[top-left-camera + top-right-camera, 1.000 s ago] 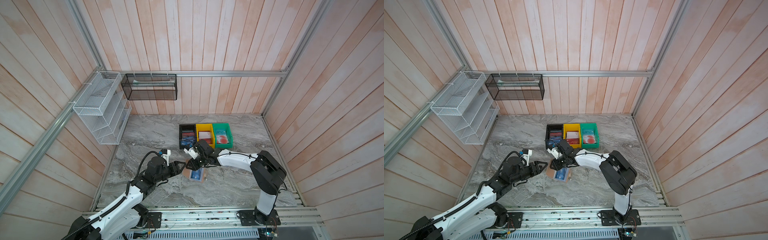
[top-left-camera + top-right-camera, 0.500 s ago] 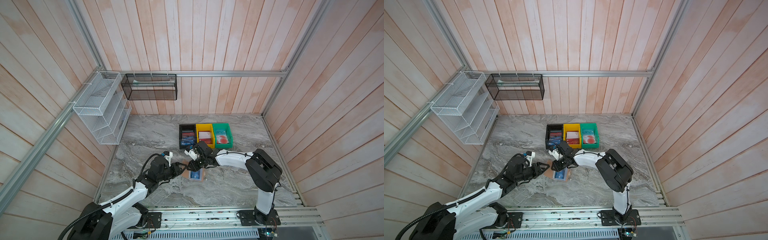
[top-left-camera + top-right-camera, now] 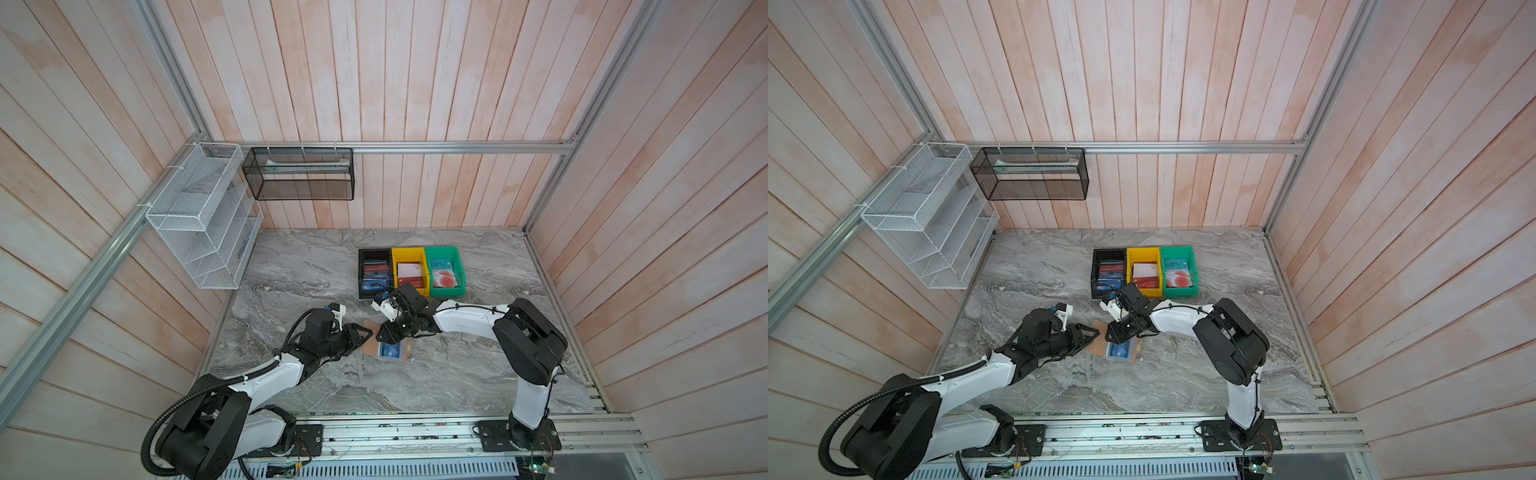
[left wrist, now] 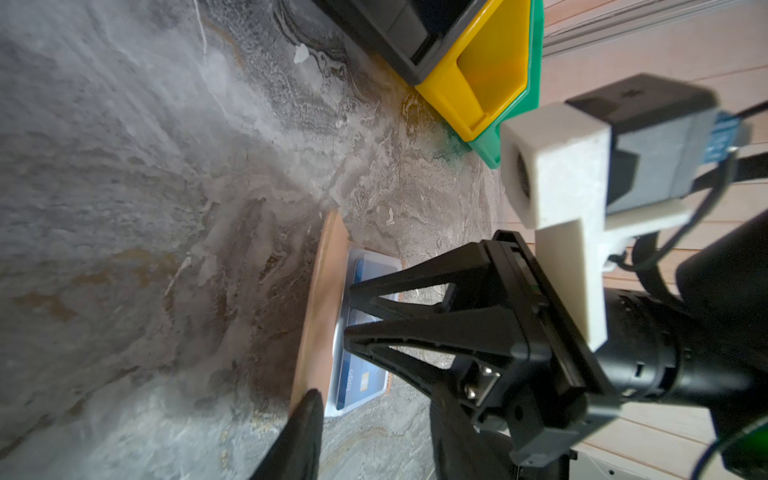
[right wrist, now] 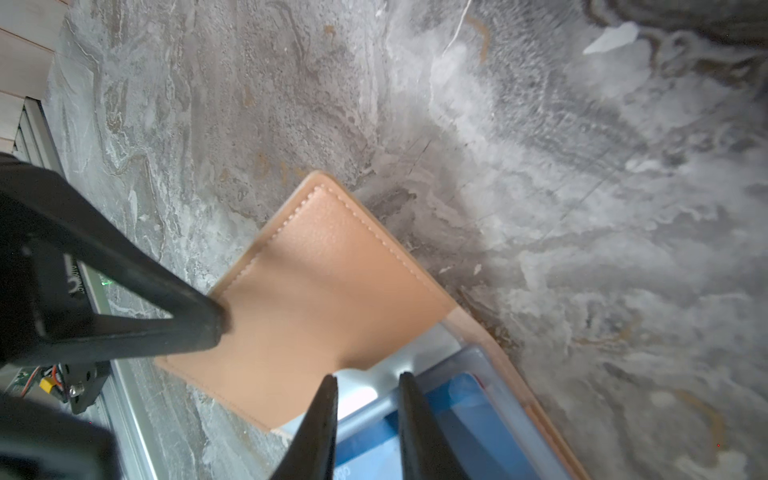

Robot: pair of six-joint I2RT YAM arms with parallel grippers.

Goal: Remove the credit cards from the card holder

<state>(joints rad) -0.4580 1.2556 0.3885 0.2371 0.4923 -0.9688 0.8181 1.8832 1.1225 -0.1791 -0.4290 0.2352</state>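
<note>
The card holder (image 3: 371, 340) lies open on the surface (image 3: 457, 374), in the middle, between the two arms. A blue card (image 3: 390, 351) is still inside it, under a clear sleeve (image 5: 442, 340). So this card is not out yet.

The left gripper (image 3: 365, 332) is at the left side of the holder. Its jaws are apart, and one finger (image 5: 199, 328) touches the tan cover (image 5: 332, 270), which seems lifted a bit. We think it is there to keep the holder from sliding.

The right gripper (image 5: 365, 378) comes in from the right and points down at the sleeve, close to where the cover folds. Its jaws are a little apart. We see nothing pinched between them.

On the far side, a black bin (image 3: 360, 274), a yellow bin (image 3: 408, 250) and a green bin (image 3: 460, 270) stand in a row, touching. Cards lie in all three. We cannot tell if those came from this holder.

Here is what we think is left. We need to get hold of the blue card and slide it out of the sleeve. Then we need to look in the other pages, which we cannot see now, for more cards.
</note>
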